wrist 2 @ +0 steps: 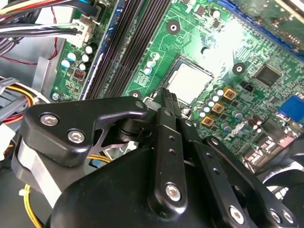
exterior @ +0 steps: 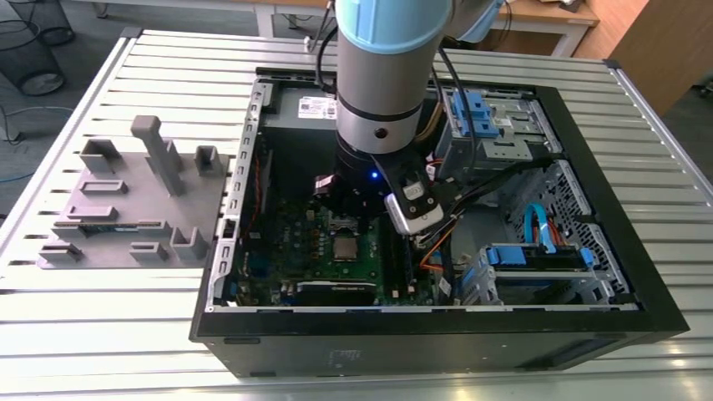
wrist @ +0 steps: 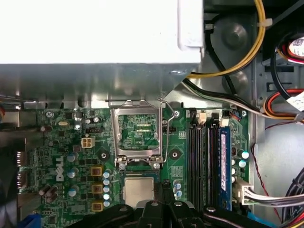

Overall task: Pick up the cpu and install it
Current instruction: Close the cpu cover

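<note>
As the flat silver-grey cpu [wrist: 137, 190] is seen seated, the black gripper [wrist: 164, 183] is held closed, empty; metal bracket [wrist: 115, 135] left open.

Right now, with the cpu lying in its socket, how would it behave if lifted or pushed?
The cpu is a flat square with a metal top: probably stiff and light. That smooth top looks slippery. Lying flat, framed by the socket, it should neither roll nor tip, and would likely resist sliding.
</note>
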### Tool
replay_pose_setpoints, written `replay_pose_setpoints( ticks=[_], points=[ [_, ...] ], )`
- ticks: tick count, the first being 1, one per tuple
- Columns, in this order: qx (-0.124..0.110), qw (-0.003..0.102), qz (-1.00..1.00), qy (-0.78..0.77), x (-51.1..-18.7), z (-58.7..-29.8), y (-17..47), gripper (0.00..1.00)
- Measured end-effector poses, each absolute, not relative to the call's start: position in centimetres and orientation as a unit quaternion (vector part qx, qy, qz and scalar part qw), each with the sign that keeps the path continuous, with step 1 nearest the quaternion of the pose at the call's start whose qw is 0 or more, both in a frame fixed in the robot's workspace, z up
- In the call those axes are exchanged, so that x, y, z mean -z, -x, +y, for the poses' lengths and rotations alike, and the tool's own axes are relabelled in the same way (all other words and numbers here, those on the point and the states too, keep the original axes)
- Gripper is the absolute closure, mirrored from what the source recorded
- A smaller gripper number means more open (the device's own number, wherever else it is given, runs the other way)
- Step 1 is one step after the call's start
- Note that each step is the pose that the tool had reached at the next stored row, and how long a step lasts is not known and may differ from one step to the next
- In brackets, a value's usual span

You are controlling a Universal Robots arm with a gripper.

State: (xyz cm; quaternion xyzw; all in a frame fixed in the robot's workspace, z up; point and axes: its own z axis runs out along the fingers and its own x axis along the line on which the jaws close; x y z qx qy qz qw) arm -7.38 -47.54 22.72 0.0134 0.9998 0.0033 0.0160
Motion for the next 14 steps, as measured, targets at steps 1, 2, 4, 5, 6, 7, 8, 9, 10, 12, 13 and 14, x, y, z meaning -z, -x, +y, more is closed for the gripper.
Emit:
replay_pose_setpoints(
  ticks=[1, 2, 4, 5, 6, 7, 8, 9, 10, 12, 13, 14],
  points=[
    [-0.003, 0.017, 1.0, -0.01, -22.67, -47.54, 7.37, 0.89],
    [-0.003, 0.018, 1.0, -0.006, -22.61, -47.53, 7.37, 0.89],
    [-0.003, 0.02, 1.0, 0.003, -22.51, -47.53, 7.37, 0.89],
    [-0.004, 0.021, 1.0, 0.008, -22.47, -47.53, 7.37, 0.89],
    [-0.004, 0.023, 1.0, 0.014, -22.43, -47.53, 7.37, 0.89],
    [-0.004, 0.024, 1.0, 0.02, -22.4, -47.53, 7.36, 0.89],
    [-0.004, 0.026, 0.999, 0.025, -22.37, -47.52, 7.36, 0.89],
    [-0.004, 0.028, 0.999, 0.031, -22.33, -47.52, 7.36, 0.89],
    [-0.004, 0.029, 0.999, 0.037, -22.3, -47.53, 7.36, 0.89],
    [-0.004, 0.031, 0.998, 0.047, -22.24, -47.53, 7.33, 0.89],
    [-0.004, 0.031, 0.998, 0.051, -22.21, -47.52, 7.25, 0.89],
    [-0.005, 0.031, 0.998, 0.052, -22.19, -47.52, 7.15, 0.89]
  ],
)
